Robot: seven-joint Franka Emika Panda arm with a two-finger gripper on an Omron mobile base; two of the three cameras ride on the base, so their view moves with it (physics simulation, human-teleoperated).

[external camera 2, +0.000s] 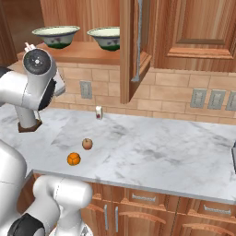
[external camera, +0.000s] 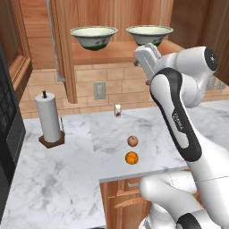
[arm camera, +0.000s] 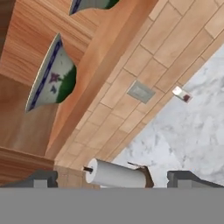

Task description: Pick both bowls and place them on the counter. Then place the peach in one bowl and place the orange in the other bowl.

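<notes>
1. Gripper (arm camera: 112, 177) jaws stand wide apart with nothing between them; the hand is raised in front of the shelf (external camera: 120, 51), rolled so that the shelf runs diagonally across the hand view.
2. Two bowls sit upright on the shelf, apart from each other: the left bowl (external camera: 94, 37) and the right bowl (external camera: 149, 35). The hand is just below the right one in the left base view.
3. Peach (external camera: 132, 141) and orange (external camera: 131, 157) lie on the counter (external camera: 53, 179), close but not touching, the orange at 6 o'clock of the peach.
4. A small bottle (external camera: 117, 110) stands at 12 o'clock of the peach; a paper towel roll (external camera: 48, 117) stands at 9 o'clock, well apart.
5. Judged step: reaching for a first bowl. The hand should level out, straddle one flared rim wall with one finger inside and one outside, then lift clear of the shelf edge before drawing back.
</notes>
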